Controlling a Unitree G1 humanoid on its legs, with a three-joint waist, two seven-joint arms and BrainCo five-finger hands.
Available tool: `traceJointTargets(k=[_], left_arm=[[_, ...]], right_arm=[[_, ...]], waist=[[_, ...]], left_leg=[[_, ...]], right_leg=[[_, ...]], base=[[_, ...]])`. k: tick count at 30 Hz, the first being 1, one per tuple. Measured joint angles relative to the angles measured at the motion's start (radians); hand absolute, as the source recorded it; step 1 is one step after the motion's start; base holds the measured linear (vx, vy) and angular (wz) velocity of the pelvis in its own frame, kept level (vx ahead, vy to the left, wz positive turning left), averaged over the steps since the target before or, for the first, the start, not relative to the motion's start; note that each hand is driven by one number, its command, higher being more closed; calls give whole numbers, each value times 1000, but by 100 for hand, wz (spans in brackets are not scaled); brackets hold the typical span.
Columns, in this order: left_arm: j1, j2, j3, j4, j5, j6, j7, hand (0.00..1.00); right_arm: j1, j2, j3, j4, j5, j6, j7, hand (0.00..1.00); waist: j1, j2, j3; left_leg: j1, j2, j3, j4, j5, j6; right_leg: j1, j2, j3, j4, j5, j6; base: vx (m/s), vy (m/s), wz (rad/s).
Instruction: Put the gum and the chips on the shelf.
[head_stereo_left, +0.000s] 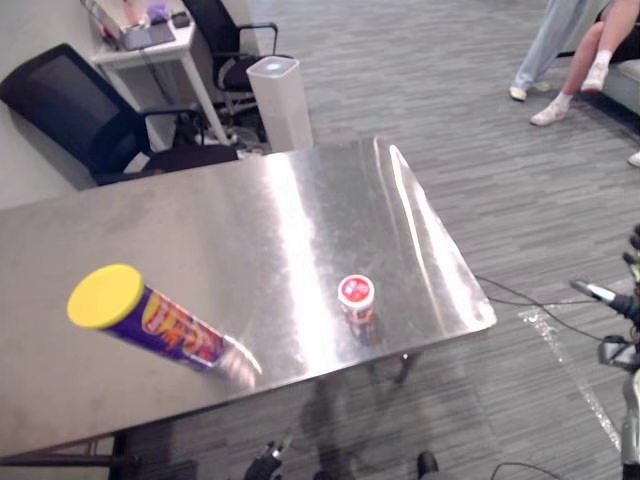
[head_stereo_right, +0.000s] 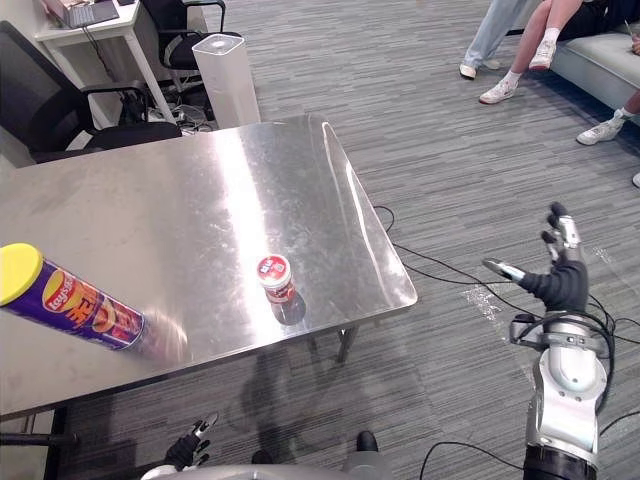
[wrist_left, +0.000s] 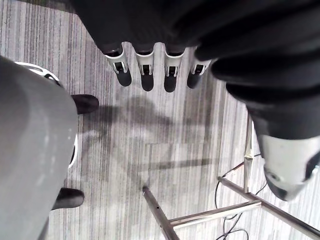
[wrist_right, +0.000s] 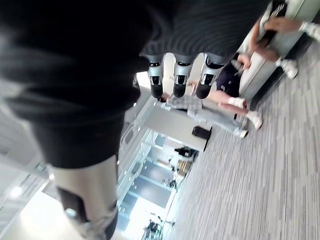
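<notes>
- One steel table (head_stereo_left: 200, 250) takes up most of the scene; its left side is cut off.
- Two black chairs (head_stereo_left: 70, 110) stand behind it, the farther one partly hidden by a white desk (head_stereo_left: 150, 50) that is cut off at the top.
- At least two people (head_stereo_left: 560, 50) sit far right, seen as legs and shoes.
- One white bin (head_stereo_left: 280, 100) stands past the table's far edge.
- One chips can (head_stereo_left: 150, 322), purple with a yellow lid, is on the table's left; its base is blurred, so lying or tipping cannot be told.
- The right hand (head_stereo_right: 562, 275) is raised over the floor, well right of the table, fingers spread, empty.
- The left hand (wrist_left: 145, 77) hangs above the floor, fingers straight, empty.
- One gum tub (head_stereo_left: 356, 298) stands upright near the table's front edge.
</notes>
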Motion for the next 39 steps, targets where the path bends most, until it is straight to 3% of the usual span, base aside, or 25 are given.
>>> traceJointTargets(k=[5,10,18,39], left_arm=[[8,4,-29,1,5,0,-5,0],[7,13,-51,8,7,0,-8,0],[4,22,-79,9,7,0,-8,0],[-31,24,-110,10,36,8,11,0]], right_arm=[[16,-71,153,-60,35,0,116,0],[7,-116,261,-68,80,0,172,0],[-55,-117,400,-56,184,5,189,0],[-183,43,665,117,183,52,170,0]], waist=[[0,1,-3],[3,-1,-24],[4,-3,-27],[48,-18,-23]], left_leg=[[6,0,4,0,4,6],[5,1,3,0,5,7],[6,1,-2,0,6,7],[6,-2,-29,-1,16,7]], right_leg=[[-1,1,-1,0,0,0],[-1,2,-4,-1,0,0],[9,2,-10,-9,1,1],[41,4,-41,-45,19,-1]], base=[[-65,-26,-4],[-7,-5,0],[0,0,1],[-3,-7,3]])
